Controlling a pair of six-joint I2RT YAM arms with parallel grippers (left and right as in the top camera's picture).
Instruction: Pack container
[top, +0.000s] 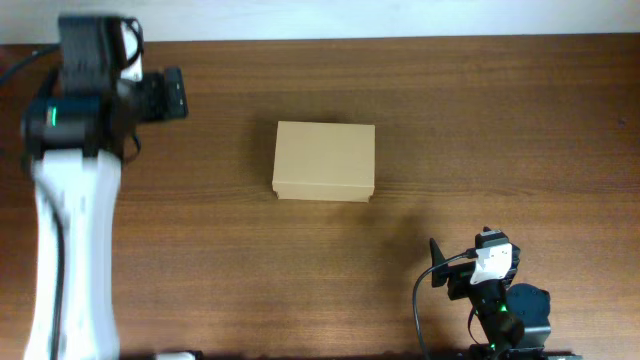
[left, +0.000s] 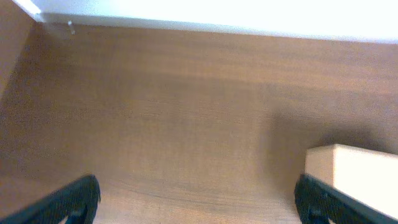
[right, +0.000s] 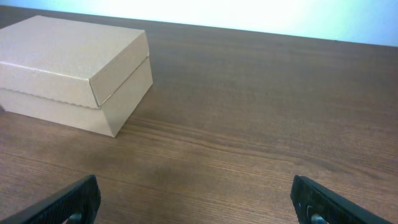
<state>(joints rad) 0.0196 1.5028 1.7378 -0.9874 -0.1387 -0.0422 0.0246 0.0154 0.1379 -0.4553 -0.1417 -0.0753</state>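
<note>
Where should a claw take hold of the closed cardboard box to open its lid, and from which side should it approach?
Probably the lid's overhanging front lip, approached from the long side facing the right claw. On the box, that lip's wavy lower edge overlaps the base there, offering an edge to catch. The hinge side isn't visible.

The closed box (top: 324, 160) stands mid-way across the table (top: 520, 130); bare wood borders all four sides, permitting passage around it.

Dark brown wood-grain table (top: 500, 120)
</note>
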